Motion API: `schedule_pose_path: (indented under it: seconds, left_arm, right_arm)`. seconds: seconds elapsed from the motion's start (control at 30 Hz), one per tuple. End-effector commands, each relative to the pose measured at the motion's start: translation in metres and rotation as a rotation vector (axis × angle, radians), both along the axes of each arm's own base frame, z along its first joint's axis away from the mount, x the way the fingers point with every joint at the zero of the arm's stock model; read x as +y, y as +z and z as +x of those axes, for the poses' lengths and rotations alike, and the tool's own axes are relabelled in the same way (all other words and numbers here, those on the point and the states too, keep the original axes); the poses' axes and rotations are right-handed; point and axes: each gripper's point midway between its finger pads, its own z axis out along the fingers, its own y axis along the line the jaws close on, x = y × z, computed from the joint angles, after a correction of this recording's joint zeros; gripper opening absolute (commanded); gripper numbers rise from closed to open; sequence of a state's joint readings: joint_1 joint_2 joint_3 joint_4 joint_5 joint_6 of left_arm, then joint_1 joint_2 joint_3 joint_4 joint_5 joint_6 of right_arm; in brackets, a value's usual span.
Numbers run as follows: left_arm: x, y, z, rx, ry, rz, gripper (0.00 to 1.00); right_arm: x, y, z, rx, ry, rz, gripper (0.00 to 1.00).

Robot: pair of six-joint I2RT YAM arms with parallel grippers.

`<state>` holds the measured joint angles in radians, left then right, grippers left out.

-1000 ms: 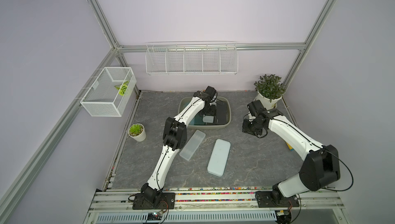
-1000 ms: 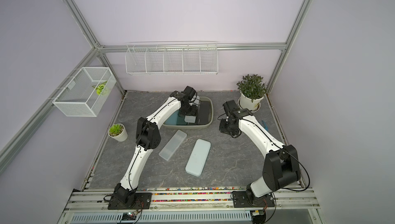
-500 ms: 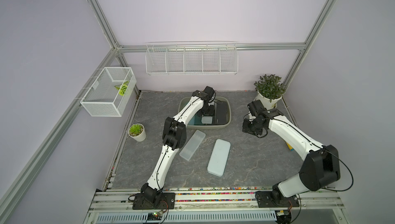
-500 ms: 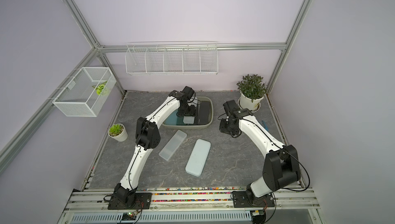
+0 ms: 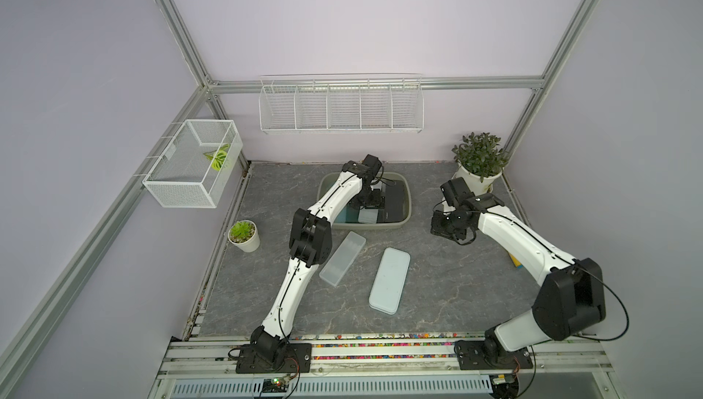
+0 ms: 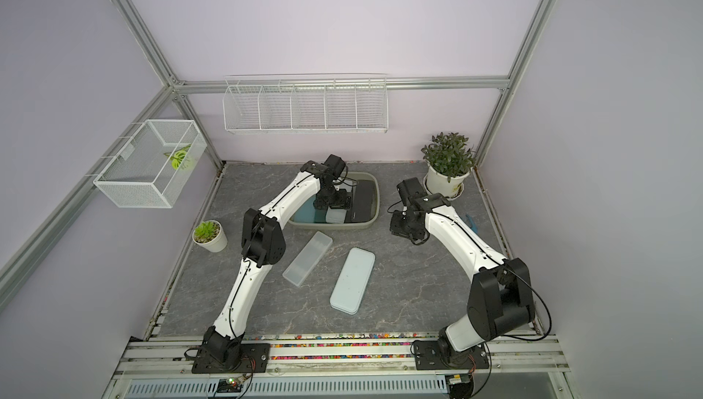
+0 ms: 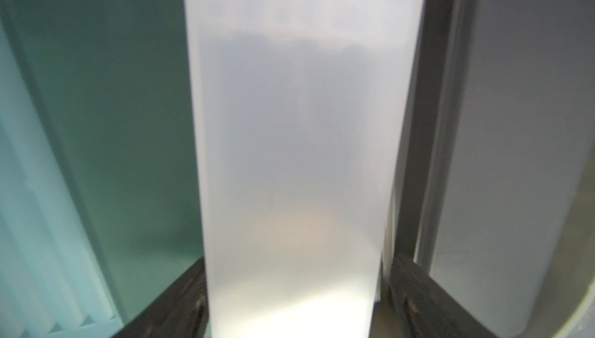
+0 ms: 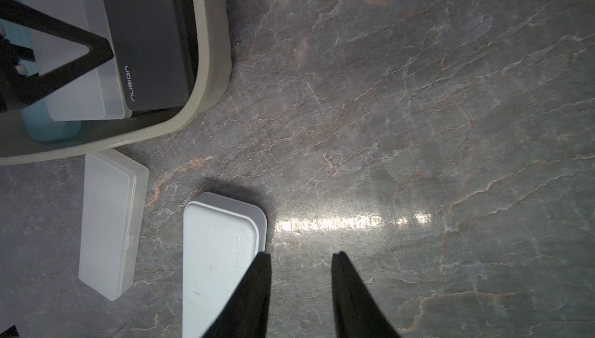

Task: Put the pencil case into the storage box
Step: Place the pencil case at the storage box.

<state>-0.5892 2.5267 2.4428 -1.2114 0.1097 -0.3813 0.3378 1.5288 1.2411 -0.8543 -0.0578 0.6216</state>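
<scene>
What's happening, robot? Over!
Left gripper open around frosted pencil case, lying in storage box. Right gripper open, empty. Clear case, pale blue case on table. Nothing blocking.

Pale lilac walls with aluminium frame bars hold a white wire compartment rack; below it lies a grey marbled tabletop.
</scene>
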Motion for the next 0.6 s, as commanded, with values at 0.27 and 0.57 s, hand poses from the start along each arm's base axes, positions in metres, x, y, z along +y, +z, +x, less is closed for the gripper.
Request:
schedule_pose_path:
  seconds: [0.27,0.57]
  left_arm:
    - [-0.032,0.016,0.001,-0.028,-0.05,-0.129,0.91]
    - [-0.026,0.045,0.002,-0.094,-0.062,-0.11,0.91]
  right_arm:
    - [-0.003,-0.006,-0.005,0.017,-0.029,0.006,0.38]
    - [-0.003,-0.004,-0.004,0.012,-0.041,0.011,0.38]
